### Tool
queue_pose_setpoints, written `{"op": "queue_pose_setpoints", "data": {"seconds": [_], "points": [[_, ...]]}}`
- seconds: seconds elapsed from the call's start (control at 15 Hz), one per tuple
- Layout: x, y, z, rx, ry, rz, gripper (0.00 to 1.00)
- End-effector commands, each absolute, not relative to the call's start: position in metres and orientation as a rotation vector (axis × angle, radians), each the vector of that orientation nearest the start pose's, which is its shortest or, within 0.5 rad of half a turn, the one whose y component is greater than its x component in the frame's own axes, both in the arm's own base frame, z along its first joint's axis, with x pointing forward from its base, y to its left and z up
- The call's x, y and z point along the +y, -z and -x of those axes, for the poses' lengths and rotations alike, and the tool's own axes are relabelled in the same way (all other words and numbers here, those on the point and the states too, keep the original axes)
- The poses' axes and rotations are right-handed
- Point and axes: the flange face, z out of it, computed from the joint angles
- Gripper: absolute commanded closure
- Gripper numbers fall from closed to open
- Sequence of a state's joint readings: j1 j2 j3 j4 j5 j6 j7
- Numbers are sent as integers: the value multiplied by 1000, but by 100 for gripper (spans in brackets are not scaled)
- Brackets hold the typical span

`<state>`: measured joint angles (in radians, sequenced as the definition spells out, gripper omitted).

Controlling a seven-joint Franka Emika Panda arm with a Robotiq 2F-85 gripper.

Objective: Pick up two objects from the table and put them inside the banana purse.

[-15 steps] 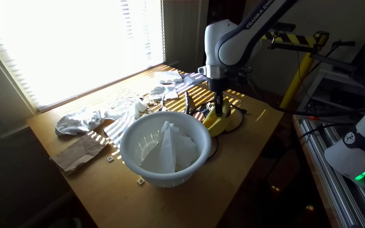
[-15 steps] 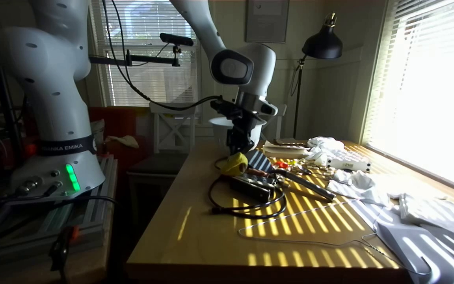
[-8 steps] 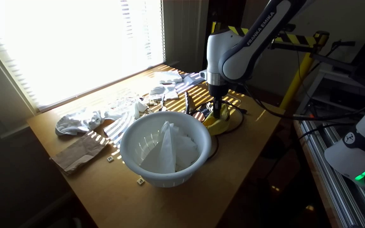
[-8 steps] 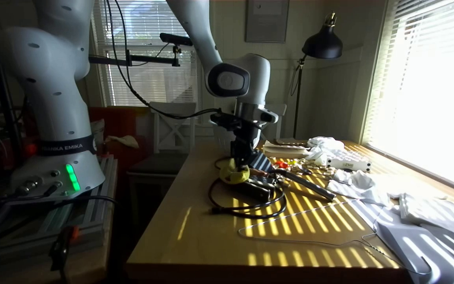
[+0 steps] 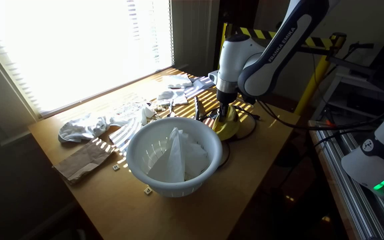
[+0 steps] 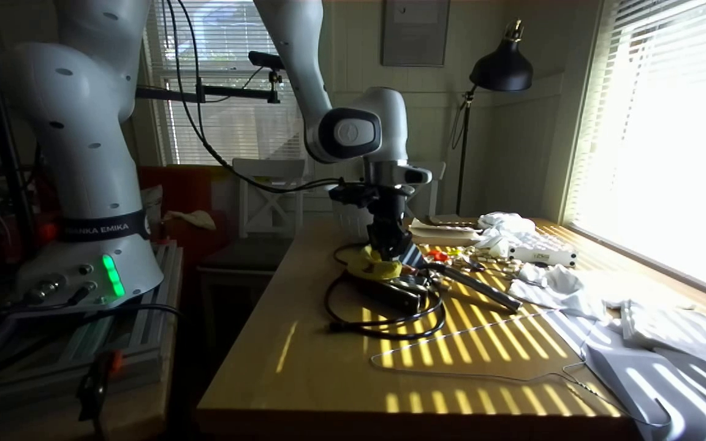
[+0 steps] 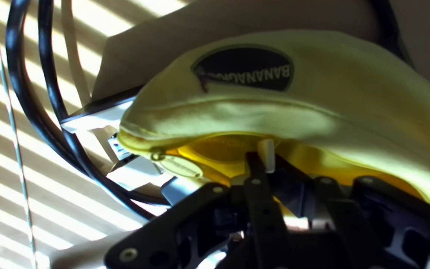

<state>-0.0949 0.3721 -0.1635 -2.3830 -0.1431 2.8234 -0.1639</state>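
Note:
The banana purse (image 5: 227, 132) is a soft yellow pouch lying on the cables and dark items on the wooden table (image 5: 192, 216). It also shows in an exterior view (image 6: 370, 269). In the wrist view the purse (image 7: 312, 71) has its zip open, with the orange-yellow lining showing. My gripper (image 7: 266, 164) is shut on a small pale tile (image 7: 270, 155), which sits between the fingertips at the purse's open mouth. In both exterior views the gripper (image 5: 223, 117) (image 6: 393, 250) points down at the purse, and the tile cannot be made out there.
The big pale bowl (image 5: 132, 163) with white paper in it stands beside the purse. A black cable (image 6: 390, 335), a dark-handled tool (image 6: 475, 288) and a thin wire (image 6: 469, 373) lie nearby. A brown paper bag (image 5: 83, 160) and two loose letter tiles (image 5: 115, 167) lie farther off.
My gripper has come down from above the purse to its mouth. It has shifted slightly right in an exterior view. The purse has sunk lower and changed shape under it.

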Motion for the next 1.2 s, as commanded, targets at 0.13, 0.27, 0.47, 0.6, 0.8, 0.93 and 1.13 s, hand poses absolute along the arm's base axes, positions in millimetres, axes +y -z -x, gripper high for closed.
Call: {"op": "queue_pose_setpoints", "data": {"seconds": [0.13, 0.27, 0.47, 0.6, 0.8, 0.93, 1.13], "points": [[-120, -178, -481, -176, -101, 3207, 51], [-117, -191, -484, -176, -81, 3154, 37], [-117, -224, -492, -109, 69, 3044, 16], [-118, -246, -498, -54, 160, 2951, 2], [-126, -271, -504, 50, 280, 2848, 0], [-135, -281, -508, 164, 386, 2873, 0], [-138, -280, -510, 138, 377, 2888, 0]]}}
